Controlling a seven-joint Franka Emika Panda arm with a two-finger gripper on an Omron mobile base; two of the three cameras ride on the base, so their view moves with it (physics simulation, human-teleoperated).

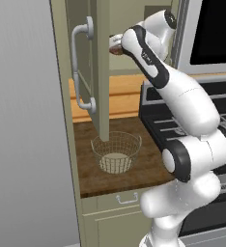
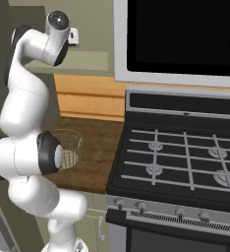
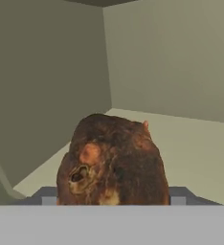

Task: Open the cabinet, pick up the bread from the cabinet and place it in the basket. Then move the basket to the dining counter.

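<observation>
the bread [image 3: 113, 160] is seen close up in the hand view, sitting on the cabinet [image 1: 103, 72] shelf well short of the back corner, with the two finger tips [image 3: 177, 195] standing apart at either side of it. the jaws are spread wide around the lump; whether the pads already touch it cannot be told, and it is not judged to be lifted yet. in the left base view a sliver of the dark-brown lump shows just past the edge of the open door, where the gripper [image 1: 116, 44] is reached into the cabinet. below, the basket [image 1: 116, 151] is set on the short wooden worktop [image 1: 134, 173] near its left edge, under the open door, and it holds nothing. so the opening of the cabinet is done; the grasp is judged to be in hand. the lift, the drop into the basket and the carrying of the basket to the dining counter are all left.
</observation>
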